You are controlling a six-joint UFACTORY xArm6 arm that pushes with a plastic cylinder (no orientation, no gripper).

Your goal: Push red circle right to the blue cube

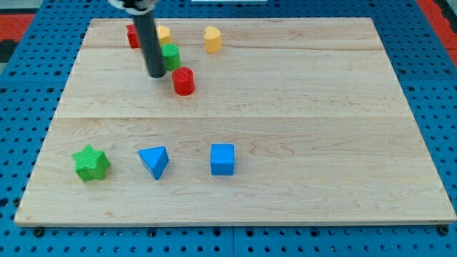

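Observation:
The red circle stands on the wooden board in the upper left part of the view. The blue cube sits lower, near the view's bottom centre. My tip is just left of the red circle, a small gap apart, and right beside a green block above the circle. The rod rises to the view's top edge.
A red block and a yellow block sit behind the rod at top left. A yellow heart-like block is to their right. A blue triangle and a green star lie left of the cube. The board rests on a blue pegboard.

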